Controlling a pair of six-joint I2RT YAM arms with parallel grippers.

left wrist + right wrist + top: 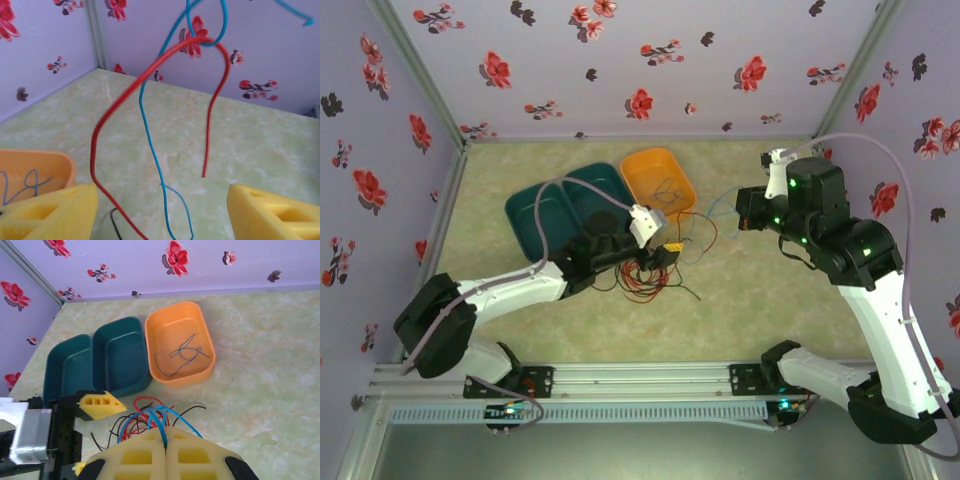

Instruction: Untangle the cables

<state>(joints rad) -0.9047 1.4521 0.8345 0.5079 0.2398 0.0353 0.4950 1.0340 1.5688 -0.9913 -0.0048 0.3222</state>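
Note:
A tangle of red and black cables (642, 277) lies on the table in front of the trays. My left gripper (669, 250) hovers over its right side. In the left wrist view it (160, 220) stands open, with a red cable (150, 70), a blue cable (152, 145) and a black end (115, 220) hanging loose between its yellow fingers (55, 212). My right gripper (745, 212) is raised to the right and shut on a blue cable (150, 412) that loops down into the tangle (135, 422); its pinch shows in the right wrist view (165, 440).
An orange tray (642, 172) (182, 380) at the back holds one blue cable (182, 352). Two teal trays (545, 215) (600, 190) sit to its left (122, 357). Flowered walls close in the table on three sides.

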